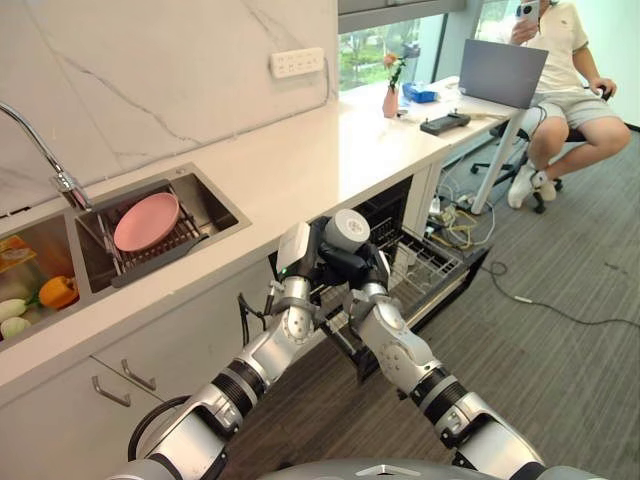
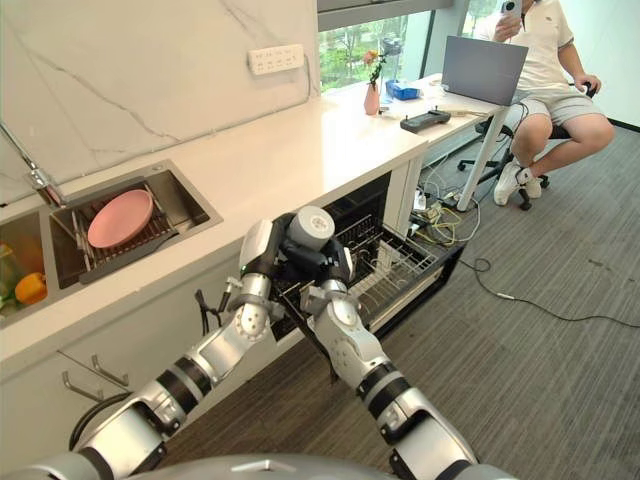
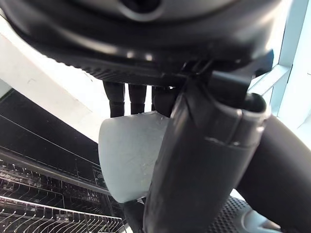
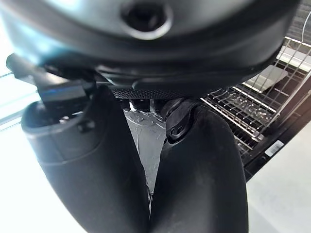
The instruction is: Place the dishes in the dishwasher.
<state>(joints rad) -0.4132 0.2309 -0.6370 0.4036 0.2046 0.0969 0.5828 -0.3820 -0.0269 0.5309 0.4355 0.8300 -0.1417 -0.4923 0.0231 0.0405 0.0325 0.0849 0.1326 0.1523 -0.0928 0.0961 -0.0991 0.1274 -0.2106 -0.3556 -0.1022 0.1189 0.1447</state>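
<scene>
Both hands meet on a white cup (image 1: 347,228) held upside down above the open dishwasher's pulled-out lower rack (image 1: 428,272). My left hand (image 1: 316,254) has its fingers behind the cup (image 3: 129,162) and its thumb (image 3: 194,174) across the front. From below and to the right, my right hand (image 1: 356,270) reaches, still open, around the cup (image 4: 146,145). A pink plate (image 1: 146,221) lies on a rack in the sink (image 1: 218,205).
The white counter (image 1: 320,150) runs above the dishwasher, with a faucet (image 1: 50,160) and vegetables (image 1: 57,291) in the left basin. A vase (image 1: 390,100) and a laptop (image 1: 503,72) stand at the far end, where a person (image 1: 560,90) sits. Cables lie on the grey carpet (image 1: 560,350).
</scene>
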